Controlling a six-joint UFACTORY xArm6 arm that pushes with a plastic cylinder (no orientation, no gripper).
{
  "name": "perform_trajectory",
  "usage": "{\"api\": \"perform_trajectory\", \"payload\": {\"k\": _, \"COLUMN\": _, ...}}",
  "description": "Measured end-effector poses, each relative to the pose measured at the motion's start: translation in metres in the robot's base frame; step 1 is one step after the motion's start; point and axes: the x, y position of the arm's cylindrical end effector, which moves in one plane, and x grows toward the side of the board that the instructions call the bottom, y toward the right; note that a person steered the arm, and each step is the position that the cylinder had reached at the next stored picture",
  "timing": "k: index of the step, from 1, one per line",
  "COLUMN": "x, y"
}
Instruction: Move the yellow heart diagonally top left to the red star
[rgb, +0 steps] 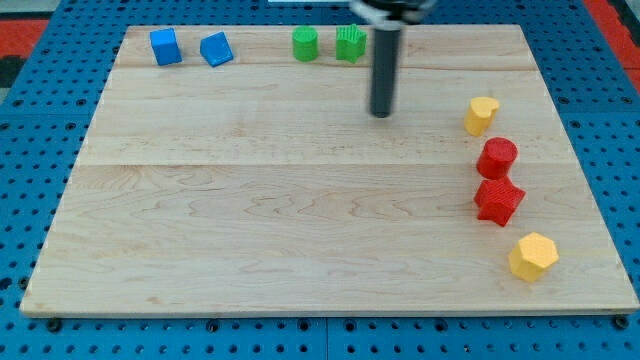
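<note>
A dark rod, the tool, has no jaws to open or close; my tip rests on the desk at upper centre. The yellow heart sits to its right, near the right edge, above the red star.

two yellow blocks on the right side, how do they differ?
Place: the upper yellow block sits at the top of the right-hand column, above the red cylinder; the lower yellow block sits at the bottom, below the red star.
Shape: the upper one looks heart-like, the lower one many-sided, like a hexagon.
Size: the lower one looks larger in the picture.
My tip: nearer the upper one, to its left, apart.
Shared: both yellow, both untouched.
</note>
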Motion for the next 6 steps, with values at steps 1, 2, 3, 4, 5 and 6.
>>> {"api": "perform_trajectory", "payload": {"k": 1, "x": -0.020, "y": 0.090}}
{"api": "perform_trajectory", "payload": {"k": 2, "x": -0.025, "y": 0.126}}
{"api": "perform_trajectory", "payload": {"k": 3, "x": -0.023, "y": 0.217}}
{"api": "perform_trajectory", "payload": {"k": 4, "x": -0.018, "y": 0.234}}
{"api": "perform_trajectory", "payload": {"k": 5, "x": 0.019, "y": 0.225}}
{"api": "perform_trajectory", "payload": {"k": 6, "x": 0.015, "y": 0.139}}
